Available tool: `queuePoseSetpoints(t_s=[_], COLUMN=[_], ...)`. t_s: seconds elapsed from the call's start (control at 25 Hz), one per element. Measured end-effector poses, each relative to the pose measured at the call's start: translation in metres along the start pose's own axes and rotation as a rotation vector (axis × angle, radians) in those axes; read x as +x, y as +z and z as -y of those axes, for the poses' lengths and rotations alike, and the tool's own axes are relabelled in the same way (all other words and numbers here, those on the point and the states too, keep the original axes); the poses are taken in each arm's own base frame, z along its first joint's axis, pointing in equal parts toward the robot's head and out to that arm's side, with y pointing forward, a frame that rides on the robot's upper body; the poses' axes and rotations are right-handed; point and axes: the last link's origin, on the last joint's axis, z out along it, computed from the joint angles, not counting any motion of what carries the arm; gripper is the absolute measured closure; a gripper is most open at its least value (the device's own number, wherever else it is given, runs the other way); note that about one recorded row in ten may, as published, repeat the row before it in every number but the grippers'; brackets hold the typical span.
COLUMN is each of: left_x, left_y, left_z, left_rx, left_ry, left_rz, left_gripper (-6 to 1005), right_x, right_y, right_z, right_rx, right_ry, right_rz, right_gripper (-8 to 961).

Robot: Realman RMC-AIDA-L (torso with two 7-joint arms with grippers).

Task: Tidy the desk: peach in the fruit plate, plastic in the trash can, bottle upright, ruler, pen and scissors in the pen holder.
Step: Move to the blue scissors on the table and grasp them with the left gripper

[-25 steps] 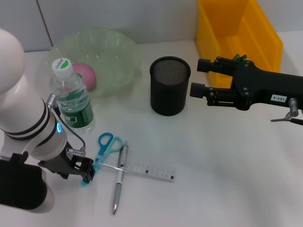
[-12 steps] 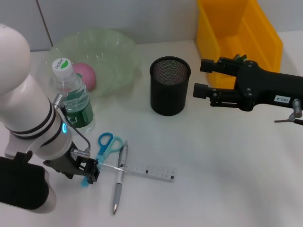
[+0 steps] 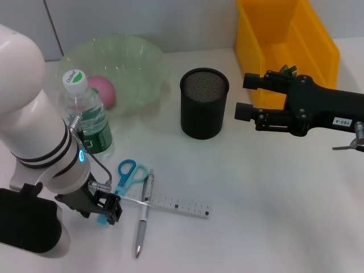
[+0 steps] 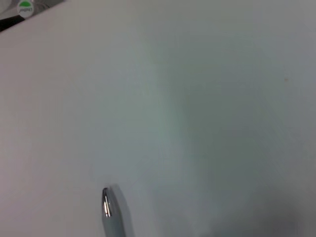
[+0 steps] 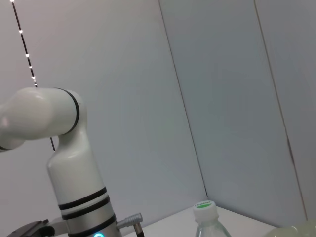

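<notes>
Head view: left gripper (image 3: 109,211) is down at the desk (image 3: 273,187), right at the blade end of the scissors (image 3: 126,176); can't tell if its jaws are wide, narrow or gripping anything. Right gripper (image 3: 245,95) hangs just beside the black mesh pen holder (image 3: 203,103), jaws spread, nothing between them.

Scissors, pen (image 3: 142,215) and ruler (image 3: 170,203) lie together on the desk in front of the holder; pen crosses the ruler, scissors handles point toward the bottle (image 3: 85,116). Bottle is upright, cap on, near the green fruit plate (image 3: 142,62). Peach (image 3: 102,91) sits in the plate. Yellow bin (image 3: 287,42) is behind the right arm; contents hidden.

Left wrist view only gives bare desk plus the pen's metal tip (image 4: 107,203) and, far off, the bottle cap (image 4: 24,8). No fingers visible there.

Right wrist view looks across at the left arm (image 5: 74,187) against the wall, with the bottle's top (image 5: 206,217) low in frame.
</notes>
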Motion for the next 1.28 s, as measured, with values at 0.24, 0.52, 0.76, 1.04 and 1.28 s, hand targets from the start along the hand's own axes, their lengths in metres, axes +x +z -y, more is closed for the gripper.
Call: queuePoseSetpoints(t_s=[0.24,0.52,0.76,1.04,1.28], left_x=[-0.0002,-0.0024,-0.0047,-0.0064,-0.0079], left_y=[0.0011,0.0011,0.001,0.003,0.0034], left_z=[0.0012,0.0049,0.0067,0.0094,0.01], left_rx=[0.007,0.02,0.018,0.024,0.024], left_ry=[0.008,0.017,0.021,0.03,0.035], left_rz=[-0.005,-0.007,-0.009,-0.017,-0.019], left_gripper=[476,422,370,353,355], right_x=[-0.0002,-0.0016,-0.0026,-0.0025,-0.0017], right_y=[-0.0001,-0.0016,-0.005,-0.0071,-0.0079], right_z=[-0.0003,-0.0006,-0.0021,-0.0032,-0.0036], right_rx=[-0.002,0.0,0.003,0.005,0.008], right_ry=[0.001,0.001,-0.003,-0.002,0.001], right_rz=[0.001,-0.001,0.005,0.011,0.011], right_gripper=[129,129,128,129,128])
